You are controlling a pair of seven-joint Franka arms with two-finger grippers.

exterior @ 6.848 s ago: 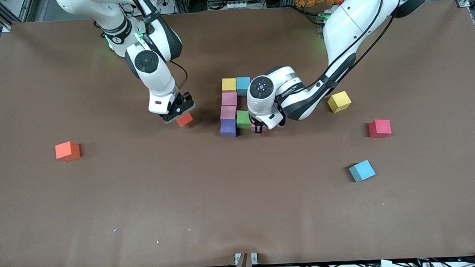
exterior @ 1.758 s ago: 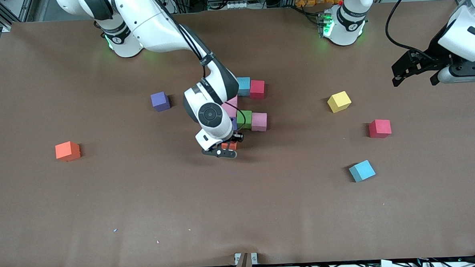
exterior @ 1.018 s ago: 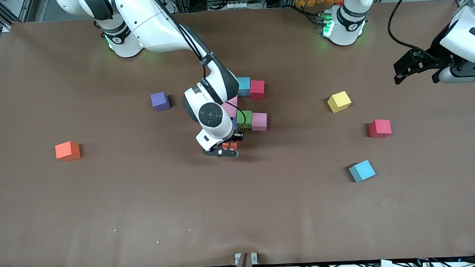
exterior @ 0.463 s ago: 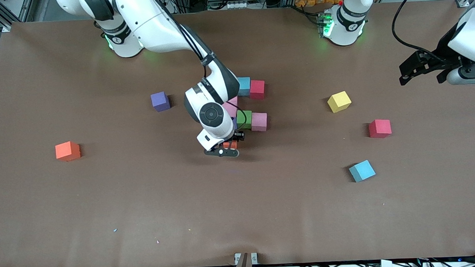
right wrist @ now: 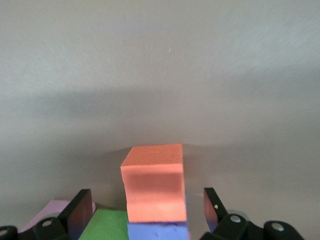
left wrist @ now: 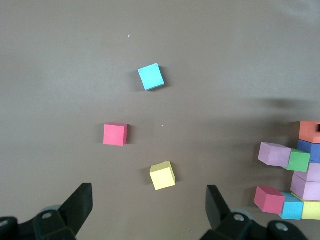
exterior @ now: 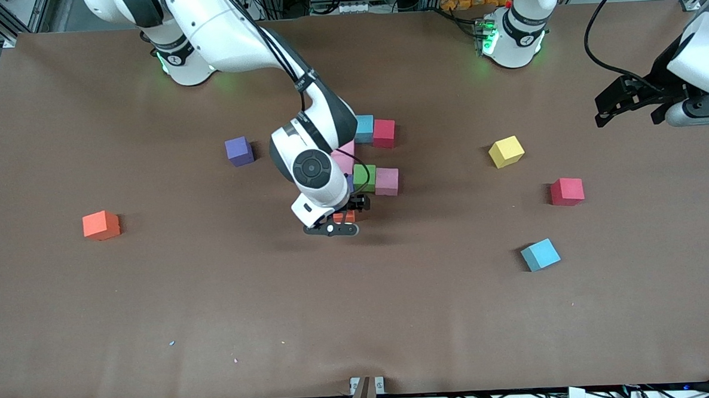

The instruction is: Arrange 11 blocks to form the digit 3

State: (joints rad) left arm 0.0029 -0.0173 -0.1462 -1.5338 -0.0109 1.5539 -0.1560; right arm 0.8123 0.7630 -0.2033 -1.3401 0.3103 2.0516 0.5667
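Front view, starting well toward the right arm's end from the half-built digit 3 [exterior: 364, 177]: finds a loose orange foam cube [exterior: 101, 225], then a loose purple foam cube [exterior: 239, 151] closer to the figure.

At the figure's end nearest the front camera, shows the right gripper [exterior: 339, 222] low over a second orange foam cube [exterior: 342, 216]. Had this cube pinched a second ago; now stands with fingers spread wide, clear of both its sides in the right wrist view [right wrist: 152, 187]. Leaves it resting on the table, touching the figure's purple cube. Counts, by judgement, as one more block placed, with more to fetch.

Toward the left arm's end from the figure, shows a yellow foam cube [exterior: 506, 151], a red foam cube [exterior: 567, 191] and a light blue foam cube [exterior: 540, 254], all loose.

Well apart from the figure at that end, has the left gripper [exterior: 626, 118] waiting, spread wide and empty.
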